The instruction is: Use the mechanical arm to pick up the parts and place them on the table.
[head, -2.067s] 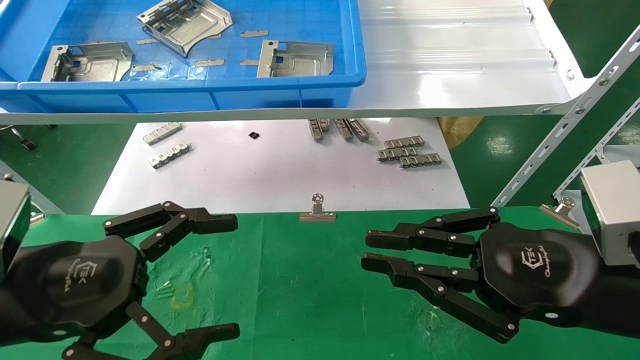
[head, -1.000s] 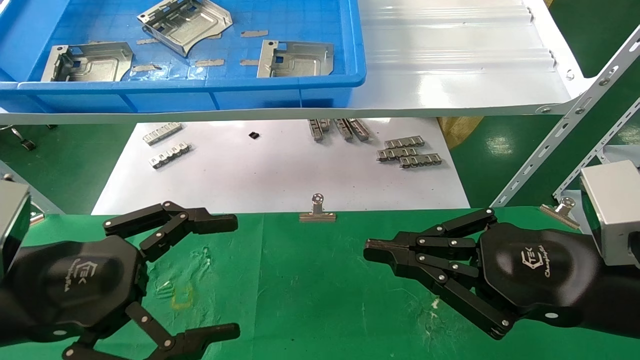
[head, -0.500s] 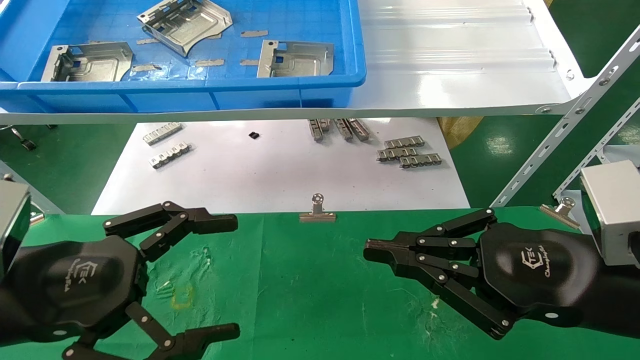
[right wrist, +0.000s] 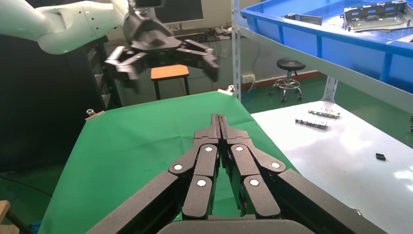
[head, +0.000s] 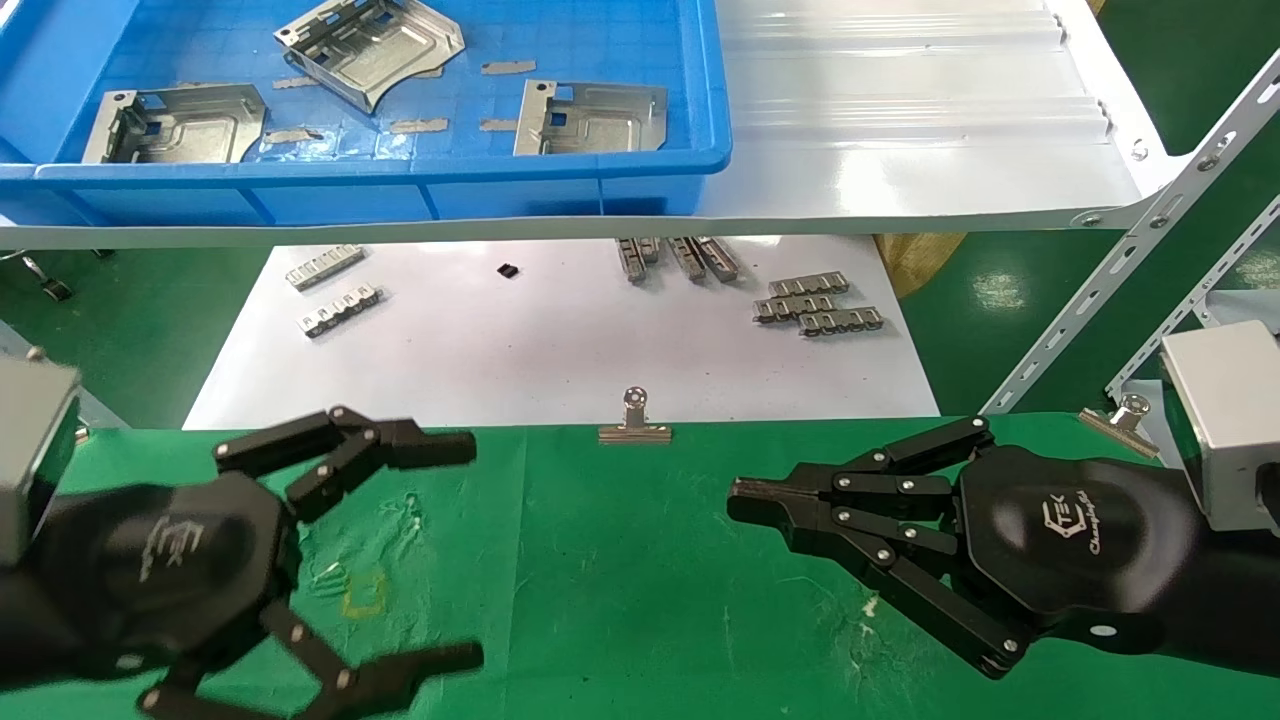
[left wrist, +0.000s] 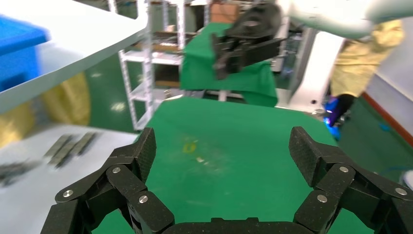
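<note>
Three silvery sheet-metal parts lie in the blue bin point(head: 400, 170) on the white shelf: one at the left point(head: 180, 125), one tilted at the back point(head: 375, 50), one at the right point(head: 592, 118). My left gripper point(head: 470, 550) is open and empty over the green-cloth table point(head: 620, 580) at the left; its wrist view point(left wrist: 221, 146) shows only cloth between the fingers. My right gripper point(head: 735, 492) is shut and empty over the table at the right, fingertips pressed together in its wrist view point(right wrist: 219, 118). Parts also show far off in that view point(right wrist: 372, 9).
Small ribbed grey strips point(head: 815, 305) and a tiny black piece point(head: 508, 270) lie on the white sheet point(head: 560, 350) beyond the table. A binder clip point(head: 635, 420) grips the cloth's far edge. A slotted shelf strut point(head: 1130, 250) slants at the right.
My right gripper has shut; its fingers were apart at first. My left arm has just started to shift, its wrist block moving slightly; its gripper stays open.
</note>
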Controlling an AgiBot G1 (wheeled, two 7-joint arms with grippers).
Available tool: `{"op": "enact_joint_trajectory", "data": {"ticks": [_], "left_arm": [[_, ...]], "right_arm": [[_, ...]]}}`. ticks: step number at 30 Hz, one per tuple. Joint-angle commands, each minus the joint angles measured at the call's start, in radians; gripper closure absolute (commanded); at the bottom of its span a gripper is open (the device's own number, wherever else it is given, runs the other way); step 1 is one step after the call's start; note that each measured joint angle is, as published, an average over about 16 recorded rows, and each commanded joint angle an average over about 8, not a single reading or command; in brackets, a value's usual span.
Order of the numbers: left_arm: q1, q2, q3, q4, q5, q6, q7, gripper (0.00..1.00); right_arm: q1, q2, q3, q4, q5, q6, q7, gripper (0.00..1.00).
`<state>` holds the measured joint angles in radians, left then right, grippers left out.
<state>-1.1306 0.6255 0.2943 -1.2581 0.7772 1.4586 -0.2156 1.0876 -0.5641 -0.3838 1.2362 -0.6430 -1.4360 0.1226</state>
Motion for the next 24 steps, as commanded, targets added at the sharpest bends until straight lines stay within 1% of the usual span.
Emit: {"op": "enact_joint_trajectory", "data": {"ticks": [1, 4, 7, 8, 11, 16, 19, 23, 24], "left_arm": [[-0.003, -0.002, 0.003, 0.002, 0.011, -0.015, -0.011, 0.00], [-0.083, 0.026, 0.019, 0.033, 0.056, -0.034, -0.029, 0.00], [-0.197, 0.075, 0.040, 0.100, 0.111, -0.047, -0.032, 0.00], [-0.239, 0.095, 0.048, 0.131, 0.131, -0.051, -0.029, 0.00], [-0.369, 0.166, 0.073, 0.257, 0.196, -0.070, -0.004, 0.00], [-0.575, 0.298, 0.115, 0.530, 0.311, -0.148, 0.063, 0.00], [-0.679, 0.376, 0.141, 0.700, 0.381, -0.232, 0.106, 0.00], [-0.783, 0.465, 0.175, 0.887, 0.464, -0.364, 0.170, 0.00], [-0.803, 0.483, 0.181, 0.927, 0.481, -0.401, 0.186, 0.02]], "right_arm": [[0.000, 0.000, 0.000, 0.000, 0.000, 0.000, 0.000, 0.81], [0.000, 0.000, 0.000, 0.000, 0.000, 0.000, 0.000, 0.44], [0.000, 0.000, 0.000, 0.000, 0.000, 0.000, 0.000, 0.06], [0.000, 0.000, 0.000, 0.000, 0.000, 0.000, 0.000, 0.00], [0.000, 0.000, 0.000, 0.000, 0.000, 0.000, 0.000, 0.00], [0.000, 0.000, 0.000, 0.000, 0.000, 0.000, 0.000, 0.00], [0.000, 0.000, 0.000, 0.000, 0.000, 0.000, 0.000, 0.00], [0.000, 0.000, 0.000, 0.000, 0.000, 0.000, 0.000, 0.00], [0.000, 0.000, 0.000, 0.000, 0.000, 0.000, 0.000, 0.00]]}}
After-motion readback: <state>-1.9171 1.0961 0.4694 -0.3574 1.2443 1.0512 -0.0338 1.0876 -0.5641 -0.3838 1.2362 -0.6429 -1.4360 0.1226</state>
